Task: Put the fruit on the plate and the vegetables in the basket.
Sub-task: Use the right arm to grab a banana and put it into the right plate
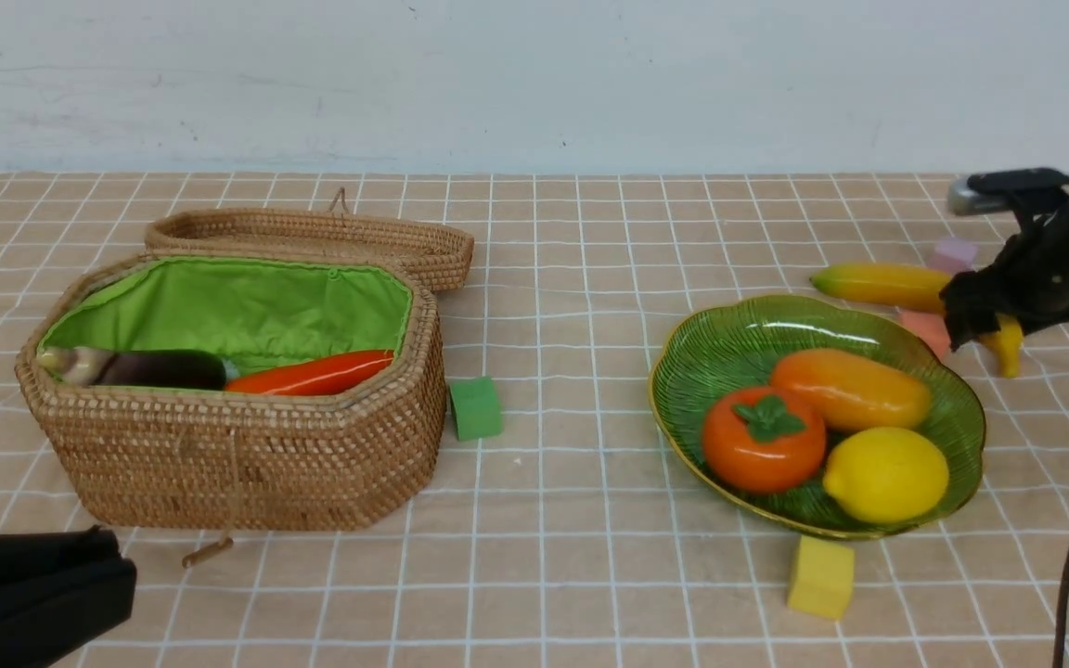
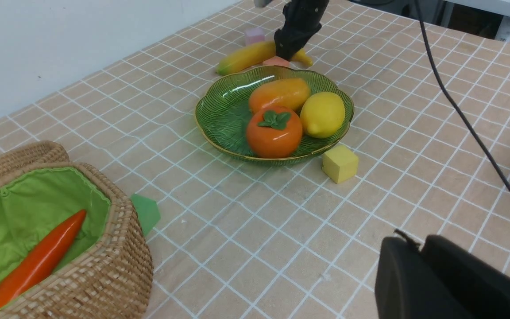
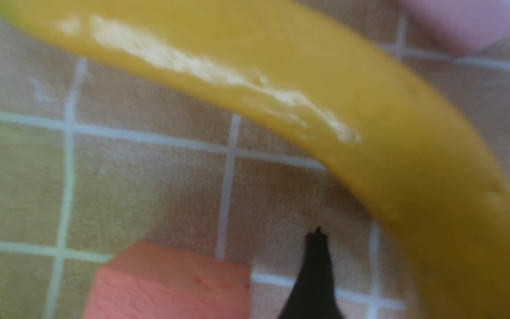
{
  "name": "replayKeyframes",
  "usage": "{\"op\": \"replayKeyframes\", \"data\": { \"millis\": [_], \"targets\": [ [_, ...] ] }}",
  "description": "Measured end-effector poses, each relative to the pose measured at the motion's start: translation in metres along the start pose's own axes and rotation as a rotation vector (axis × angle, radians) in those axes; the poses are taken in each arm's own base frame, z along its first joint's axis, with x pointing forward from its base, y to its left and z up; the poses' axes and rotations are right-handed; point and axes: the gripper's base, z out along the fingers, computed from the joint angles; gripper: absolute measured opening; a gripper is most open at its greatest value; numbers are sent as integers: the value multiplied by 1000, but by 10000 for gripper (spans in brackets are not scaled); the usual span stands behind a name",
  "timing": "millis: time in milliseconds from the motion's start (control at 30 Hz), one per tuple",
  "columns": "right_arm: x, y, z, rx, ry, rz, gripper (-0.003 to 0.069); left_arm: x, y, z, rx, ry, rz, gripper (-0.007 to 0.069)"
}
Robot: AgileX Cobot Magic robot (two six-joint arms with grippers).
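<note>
My right tool (image 1: 980, 327) straddles the glossy, stiff banana (image 1: 878, 283), not clenched yet; I would grip mid-body.

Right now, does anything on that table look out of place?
Only the banana: it lies on the table behind the plate, while the other three fruits sit on the plate. The right gripper is down at it. Nothing looks spilled or damaged.
</note>
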Motion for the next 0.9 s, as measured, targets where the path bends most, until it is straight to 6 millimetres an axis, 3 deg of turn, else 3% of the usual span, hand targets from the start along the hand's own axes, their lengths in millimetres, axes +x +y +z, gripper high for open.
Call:
{"op": "replayKeyframes", "data": {
  "millis": [133,200,400,467,533,567,633,667,700,767,800,900],
  "targets": [
    [0,0,1,-4,-2,3,434,0,0,0,0,0,0,57],
    [-1,0,0,-5,-2,2,314,0,0,0,0,0,0,57],
    [-6,3,-25,-15,12,23,316,0,0,0,0,0,0,59],
    [-16,7,-64,-17,-17,12,316,0,0,0,0,0,0,59],
    [-21,12,-86,-30,-36,-9,316,0,0,0,-1,0,1,59],
    [-24,21,-115,-70,-64,-70,316,0,0,0,-1,0,1,59],
    [-23,31,-129,-108,-68,-150,316,0,0,0,-2,0,2,59],
    [-20,49,-146,-169,-83,-275,316,0,0,0,-3,0,3,59],
    [-21,51,-149,-172,-91,-292,316,0,0,0,-3,0,3,59],
    [-10,78,-145,-235,-78,-506,316,0,0,0,-3,0,3,61],
    [-11,80,-145,-234,-83,-521,316,0,0,0,-3,0,3,61],
    [1,100,-115,-254,-60,-701,316,0,0,0,-3,-1,3,61]
  ]
}}
